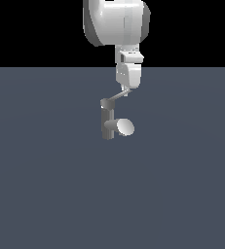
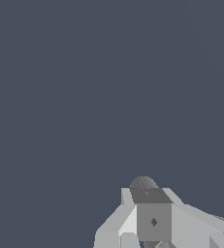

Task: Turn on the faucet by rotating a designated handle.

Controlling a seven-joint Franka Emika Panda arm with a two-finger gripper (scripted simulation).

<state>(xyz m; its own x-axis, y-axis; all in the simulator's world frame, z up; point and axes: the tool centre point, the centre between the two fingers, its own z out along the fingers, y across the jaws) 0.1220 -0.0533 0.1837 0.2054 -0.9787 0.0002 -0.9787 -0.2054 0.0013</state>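
The gripper (image 1: 126, 91) meets the outer tip of the handle (image 1: 118, 97) above the faucet (image 1: 107, 121); whether its jaws are parted or closed cannot be told. Next likely comes a sideways push sweeping the lever around.

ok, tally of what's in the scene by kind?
Faucet: 1
Handle on its top cap: 1
Robot arm: 1
Gripper, at the handle's far end; fingers not clearly visible: 1
Total: 4

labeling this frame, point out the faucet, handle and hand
faucet (image 1: 107, 121): exterior view, on the upright post
handle (image 1: 118, 96): exterior view, mid-bar
hand (image 1: 127, 91): exterior view, at its tip by the handle's end
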